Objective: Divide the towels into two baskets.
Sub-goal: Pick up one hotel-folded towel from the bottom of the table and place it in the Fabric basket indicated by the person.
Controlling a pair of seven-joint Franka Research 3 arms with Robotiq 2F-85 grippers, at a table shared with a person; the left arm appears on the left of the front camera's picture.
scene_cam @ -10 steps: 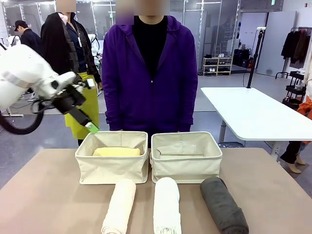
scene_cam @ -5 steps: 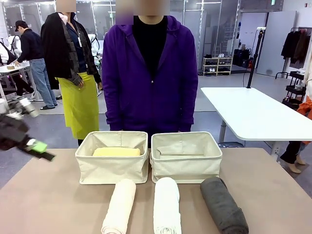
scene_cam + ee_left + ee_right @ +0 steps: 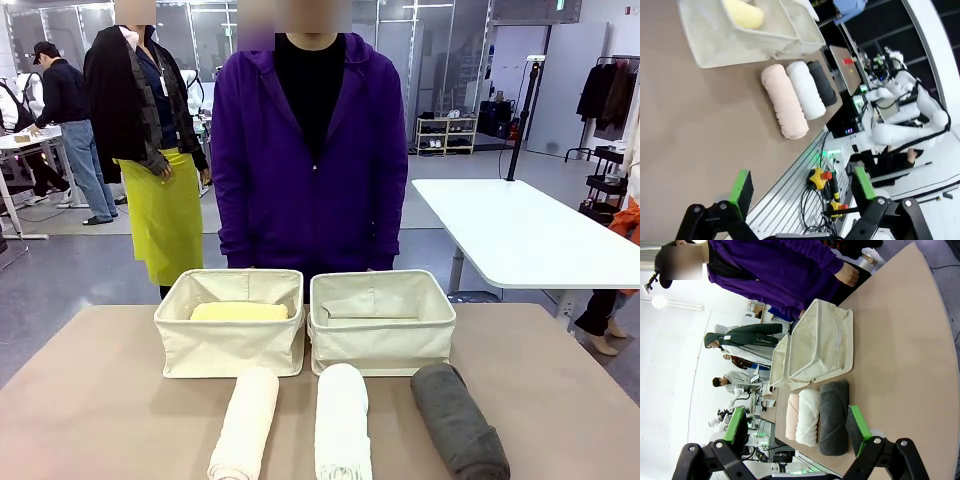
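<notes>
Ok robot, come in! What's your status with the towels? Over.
Left gripper open, right gripper open, both empty. Yellow towel in left basket, none seen in right basket. Cream towel, white towel, grey towel on table. Person behind baskets.

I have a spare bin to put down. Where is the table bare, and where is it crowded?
Bare table lies left of the left basket and cream towel, and right of the right basket and charcoal towel. The middle is crowded: baskets side by side, white towel between the other rolls.
</notes>
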